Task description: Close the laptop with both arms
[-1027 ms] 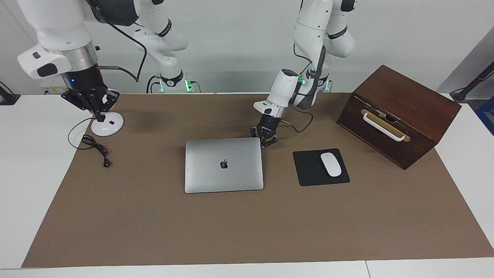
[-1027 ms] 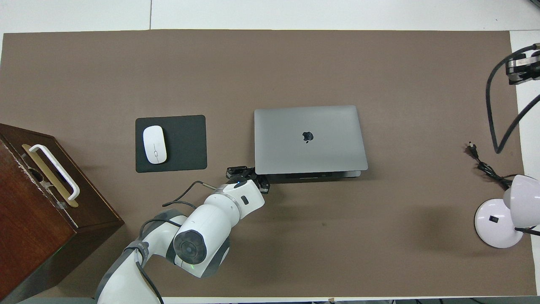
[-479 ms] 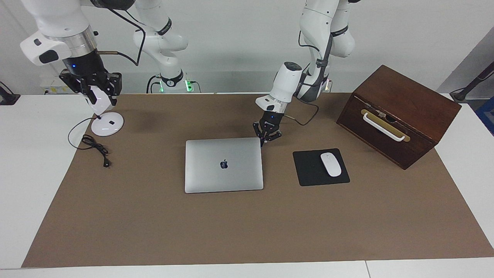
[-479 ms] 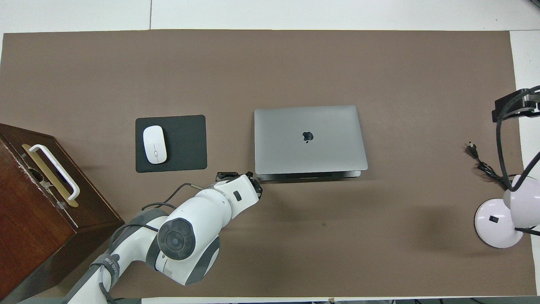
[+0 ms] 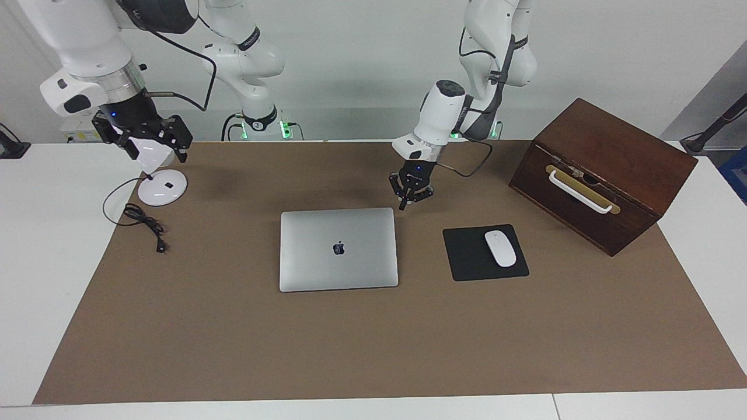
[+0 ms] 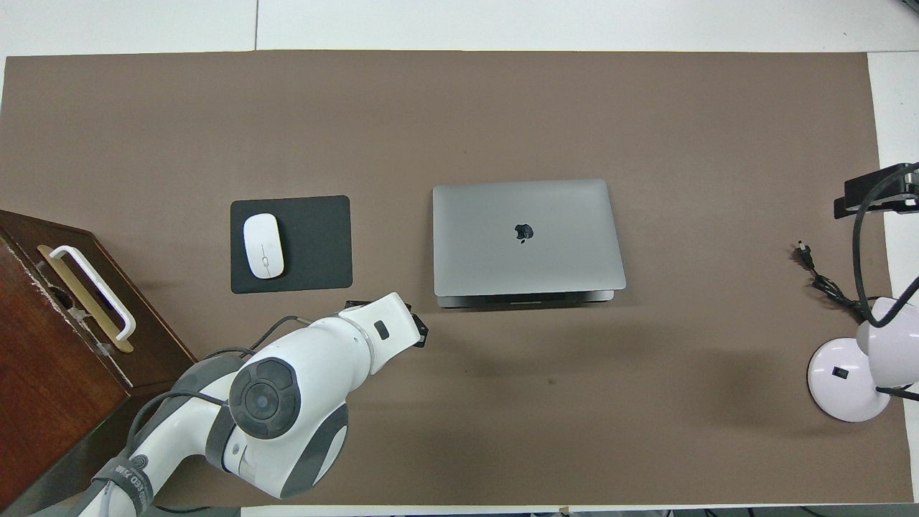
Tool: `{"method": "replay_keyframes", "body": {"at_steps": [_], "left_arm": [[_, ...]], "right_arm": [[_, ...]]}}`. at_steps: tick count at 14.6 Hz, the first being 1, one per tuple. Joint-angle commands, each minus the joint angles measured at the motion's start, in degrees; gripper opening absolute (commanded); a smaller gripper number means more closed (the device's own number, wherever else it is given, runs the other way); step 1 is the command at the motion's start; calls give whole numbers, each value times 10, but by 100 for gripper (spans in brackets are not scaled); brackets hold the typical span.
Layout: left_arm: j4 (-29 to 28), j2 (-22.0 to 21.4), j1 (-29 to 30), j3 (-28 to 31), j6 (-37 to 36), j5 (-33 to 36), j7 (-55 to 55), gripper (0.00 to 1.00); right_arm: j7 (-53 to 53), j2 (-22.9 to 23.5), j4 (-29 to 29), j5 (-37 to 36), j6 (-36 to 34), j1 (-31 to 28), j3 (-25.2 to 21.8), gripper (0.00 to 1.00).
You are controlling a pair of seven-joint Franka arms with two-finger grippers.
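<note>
Two grippers clear of shut laptop [image 5: 338, 249]: left gripper [image 5: 410, 197] above mat near its corner, right gripper [image 5: 149, 140] over lamp [image 5: 159, 185]; jaw states unclear.

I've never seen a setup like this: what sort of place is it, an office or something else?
Probably a robotics lab staged as a desk. Two white arms, left gripper and right gripper, hang over a brown mat holding a closed laptop, a mouse on its pad, and a lamp.
</note>
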Motion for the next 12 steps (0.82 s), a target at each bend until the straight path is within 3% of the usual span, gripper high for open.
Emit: {"method": "replay_keyframes", "body": {"at_steps": [1,6,12], "left_arm": [[12,-11,14,0,-37,-6,-3,0],[25,-57,62,0,-100,-6,1,0],[120,-91,140,0,-266,26,4,0]], "right_arm": [[20,-17,-27,12,15,11,-7,100],[17,-17,-28,11,16,20,-15,100],[16,-17,-28,10,10,19,-16,100]]}}
